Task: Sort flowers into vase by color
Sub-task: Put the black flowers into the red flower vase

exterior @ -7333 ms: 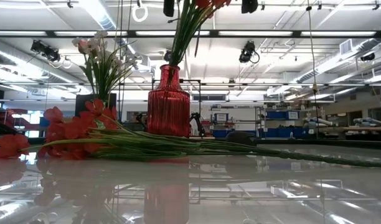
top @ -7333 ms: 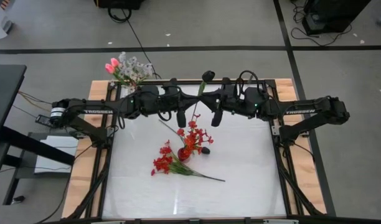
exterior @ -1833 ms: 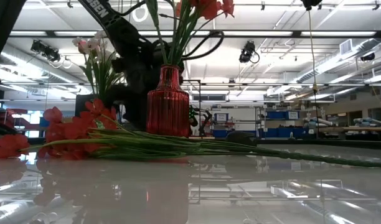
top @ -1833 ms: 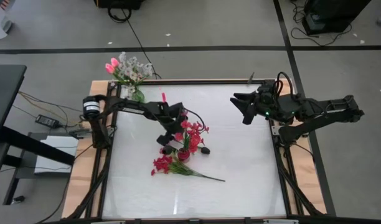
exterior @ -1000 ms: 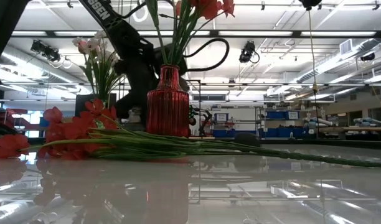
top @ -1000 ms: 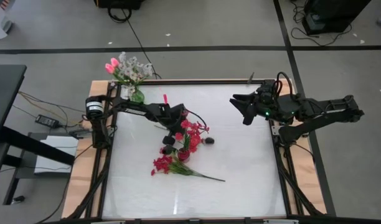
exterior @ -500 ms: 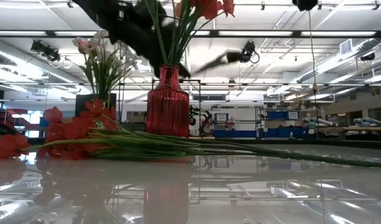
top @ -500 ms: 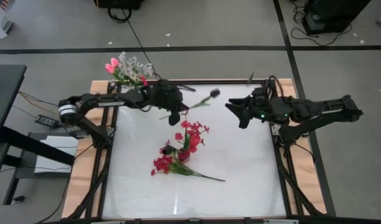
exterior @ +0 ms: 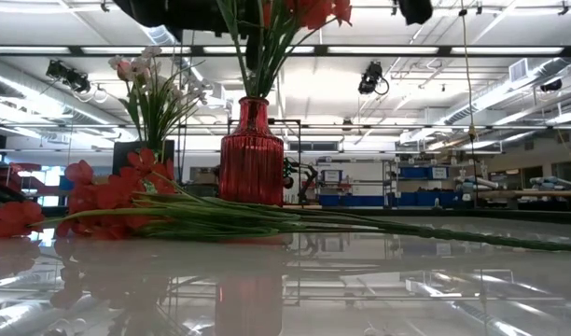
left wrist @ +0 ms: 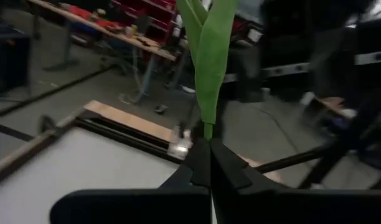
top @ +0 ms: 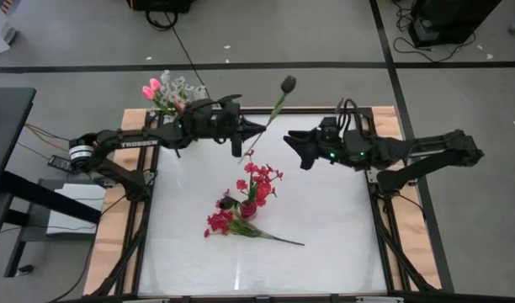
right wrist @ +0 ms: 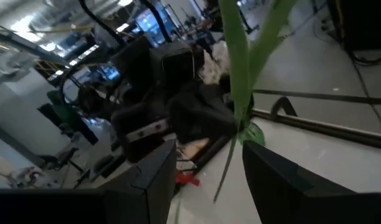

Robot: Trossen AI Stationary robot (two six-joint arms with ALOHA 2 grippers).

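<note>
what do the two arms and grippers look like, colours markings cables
Both arms are black, slim and jointed. The left arm carries white TROSSEN lettering and a silver-white cylindrical joint near its base. The right arm has black looped cable over the wrist and small green lights there. The left gripper and right gripper have plain dark, flat, tapered fingers.

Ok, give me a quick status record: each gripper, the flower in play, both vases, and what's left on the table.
left gripper: shut on dark-bud flower, raised at table's far edge
right gripper: open, facing the stem
red vase: mid-table, holds red blooms
far-left vase: pink tulips, white sprays
on table: red flower bunch, lying flat beside the red vase
</note>
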